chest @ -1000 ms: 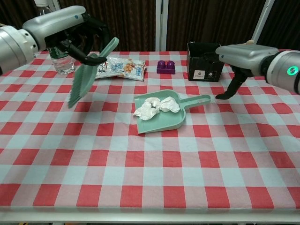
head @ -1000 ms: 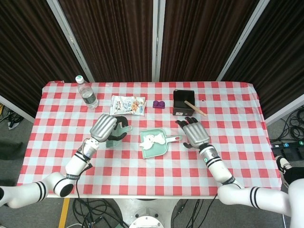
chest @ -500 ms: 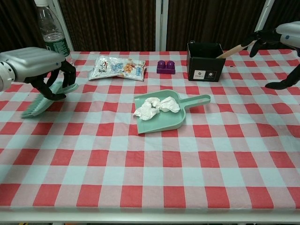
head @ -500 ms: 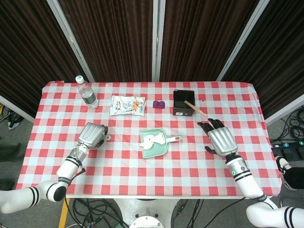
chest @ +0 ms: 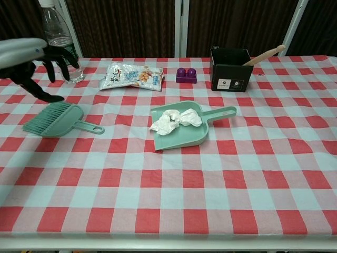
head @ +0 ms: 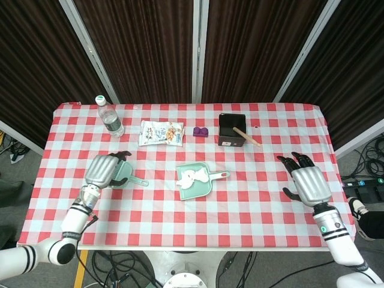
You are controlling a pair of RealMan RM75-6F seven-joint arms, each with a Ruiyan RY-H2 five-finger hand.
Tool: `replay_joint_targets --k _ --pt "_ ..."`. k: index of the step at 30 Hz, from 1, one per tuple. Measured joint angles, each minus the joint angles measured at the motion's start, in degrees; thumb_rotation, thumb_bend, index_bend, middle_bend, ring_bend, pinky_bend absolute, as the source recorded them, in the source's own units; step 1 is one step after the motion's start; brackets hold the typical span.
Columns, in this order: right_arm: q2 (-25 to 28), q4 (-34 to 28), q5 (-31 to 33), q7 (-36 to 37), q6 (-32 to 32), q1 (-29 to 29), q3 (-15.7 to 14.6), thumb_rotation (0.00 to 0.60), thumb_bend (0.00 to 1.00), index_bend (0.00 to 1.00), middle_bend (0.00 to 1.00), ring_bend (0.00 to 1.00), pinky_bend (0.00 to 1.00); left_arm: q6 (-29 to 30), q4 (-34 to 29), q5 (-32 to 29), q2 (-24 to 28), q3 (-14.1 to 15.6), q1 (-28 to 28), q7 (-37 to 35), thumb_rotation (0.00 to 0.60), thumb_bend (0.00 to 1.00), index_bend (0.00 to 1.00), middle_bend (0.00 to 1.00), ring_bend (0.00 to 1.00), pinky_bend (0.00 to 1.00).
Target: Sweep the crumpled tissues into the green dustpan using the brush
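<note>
The green dustpan (head: 199, 191) (chest: 184, 138) lies mid-table with its handle pointing right. Crumpled white tissues (head: 191, 176) (chest: 176, 119) rest inside it. The green brush (head: 127, 176) (chest: 57, 118) lies flat on the cloth to the left, handle toward the dustpan. My left hand (head: 103, 170) (chest: 30, 59) hovers just above and left of the brush with fingers spread, holding nothing. My right hand (head: 309, 183) is far to the right of the dustpan, fingers extended and empty. It shows only in the head view.
A water bottle (head: 110, 118) (chest: 57, 42) stands at the back left. A snack bag (head: 161, 132) (chest: 131, 75), a purple block (head: 200, 131) (chest: 187, 74) and a black box (head: 231, 129) (chest: 230, 68) holding a wooden stick line the back.
My left hand carried the brush leftward, laid it on the table and let go. My right hand drew back to the right, away from the dustpan handle.
</note>
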Motion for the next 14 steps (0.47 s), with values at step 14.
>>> replay_joint_targets --k 14 --pt "2.7 6.6 -8.6 14.4 13.9 -13.0 -2.3 0.6 0.24 0.04 0.14 0.0 0.06 22.7 2.2 9.0 11.4 6.5 21.9 -7.3 0.6 0.16 0.23 0.26 0.2 0.29"
